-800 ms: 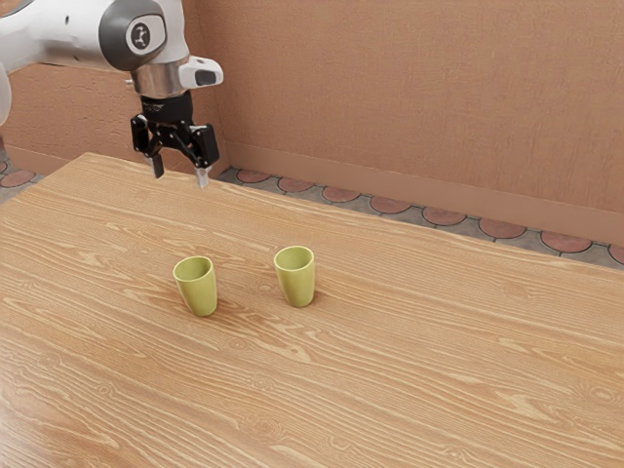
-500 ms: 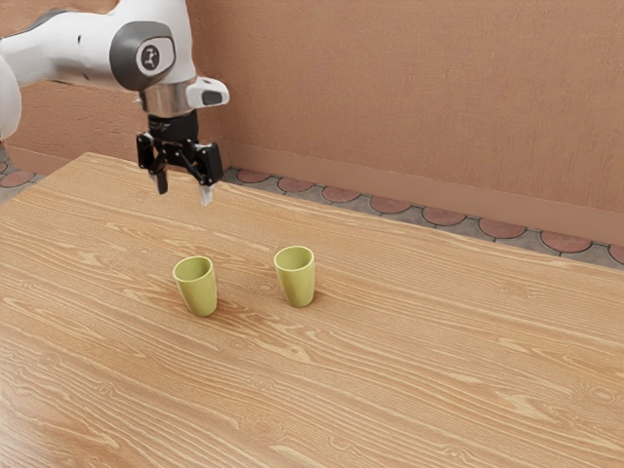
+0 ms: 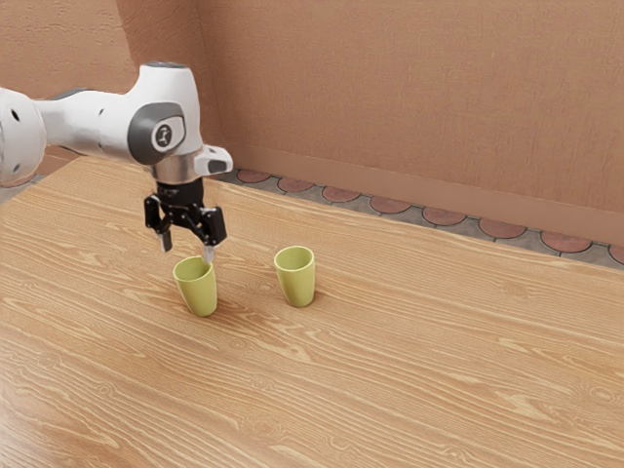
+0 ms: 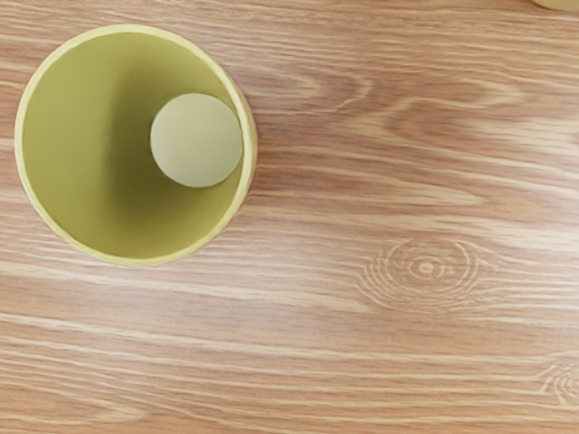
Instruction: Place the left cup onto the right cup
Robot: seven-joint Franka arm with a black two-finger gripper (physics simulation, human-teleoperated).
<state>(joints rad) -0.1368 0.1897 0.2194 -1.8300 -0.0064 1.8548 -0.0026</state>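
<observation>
The wooden table carries both cups on their own bases, so we judge the task to be at its opening step: nothing is lifted and nothing stacked. The grasp, the lift, the carry to the right and the setting down are all left to do.

The arm comes in from the exterior view's left, bent at the elbow, with its hand pointing straight down.

The left cup stands upright, mouth up. The right cup stands near it on its right and a little farther back, the two apart and not touching.

The gripper hangs just over the left cup's rim, fingers spread and grasping nothing. One fingertip is close above the rim's right edge and the other lies outside to the left. We cannot tell whether either touches.

From the wrist we look down into the cup's empty mouth, so we reckon the hand needs only a short descent before closing on the wall
</observation>
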